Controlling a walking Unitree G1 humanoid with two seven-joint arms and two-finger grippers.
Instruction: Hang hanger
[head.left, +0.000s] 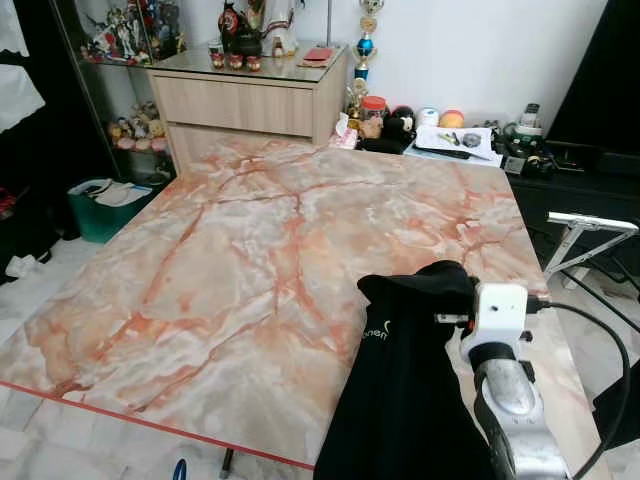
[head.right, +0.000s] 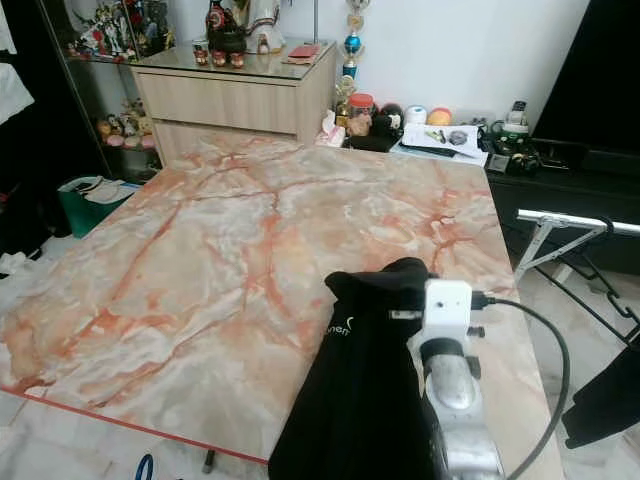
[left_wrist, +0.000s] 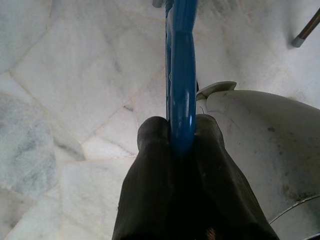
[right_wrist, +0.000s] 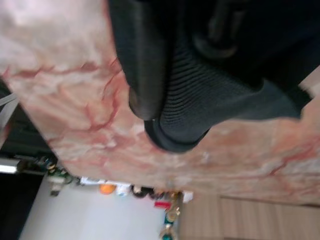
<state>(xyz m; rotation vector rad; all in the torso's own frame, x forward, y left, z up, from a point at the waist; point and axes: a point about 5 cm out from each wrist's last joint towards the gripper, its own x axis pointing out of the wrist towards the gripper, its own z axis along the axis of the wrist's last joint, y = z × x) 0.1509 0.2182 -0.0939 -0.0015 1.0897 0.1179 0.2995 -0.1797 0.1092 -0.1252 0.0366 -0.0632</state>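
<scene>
Nearest in the left eye view, the right gripper (head.left: 440, 300) holds up a black garment (head.left: 400, 400) at the near right corner of the marble table (head.left: 250, 260), the cloth hanging over the table's near edge. A wooden cabinet (head.left: 240, 100) stands beyond the far side, with a green bin (head.left: 100, 205) on the floor at far left.

Left wrist view: the left gripper (left_wrist: 175, 135) is clamped on a blue hanger (left_wrist: 182, 75) (low, above pale floor tiles), fingers (left_wrist: 150, 150) pressed on either side.

Right wrist view: the right gripper's fingers (right_wrist: 145, 65) are closed on the ribbed black cloth, above the table's marble.
</scene>
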